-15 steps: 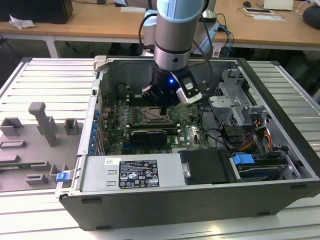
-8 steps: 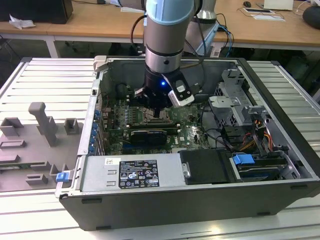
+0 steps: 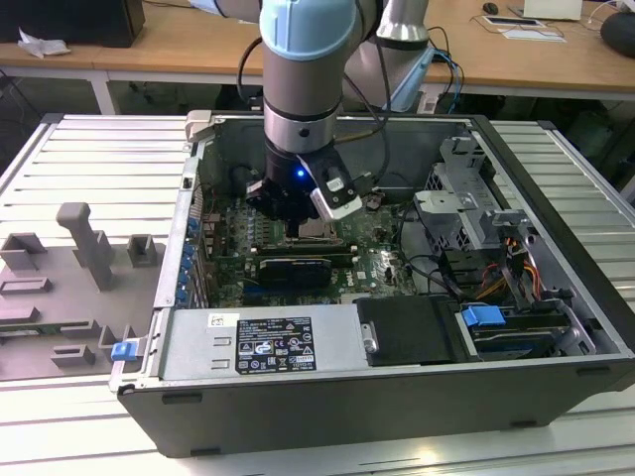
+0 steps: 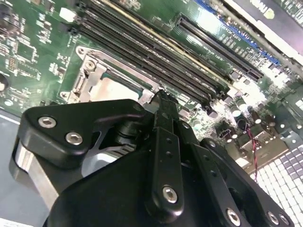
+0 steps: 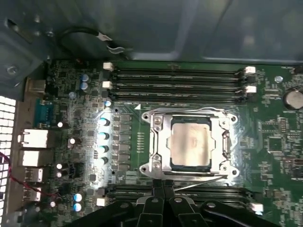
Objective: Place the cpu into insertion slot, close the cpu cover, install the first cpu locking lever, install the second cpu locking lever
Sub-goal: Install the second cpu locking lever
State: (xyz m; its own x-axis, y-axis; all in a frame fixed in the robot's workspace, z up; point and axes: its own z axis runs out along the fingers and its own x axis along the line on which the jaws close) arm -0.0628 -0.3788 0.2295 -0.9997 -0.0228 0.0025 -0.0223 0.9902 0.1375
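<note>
The cpu (image 5: 191, 142) lies flat in the insertion slot (image 5: 176, 163), its silvery top showing through the window of the cpu cover (image 5: 159, 142), which is folded down over it. A thin wire locking lever (image 5: 201, 182) runs along the socket edge nearest my fingers, and another (image 5: 189, 110) runs along the far edge. My gripper (image 5: 164, 185) is shut with its black fingertips (image 5: 159, 188) together, right at the near lever. In the second wrist view the gripper (image 4: 162, 97) sits just past the socket frame (image 4: 92, 75). In the exterior view the gripper (image 3: 306, 220) hangs low inside the computer case.
The open computer case (image 3: 397, 397) has steel walls all around. Long black memory slots (image 5: 180, 75) flank the socket on both sides. A drive cage and cables (image 3: 476, 228) fill the exterior view's right. Grey fixtures (image 3: 89, 248) stand on the table at that view's left.
</note>
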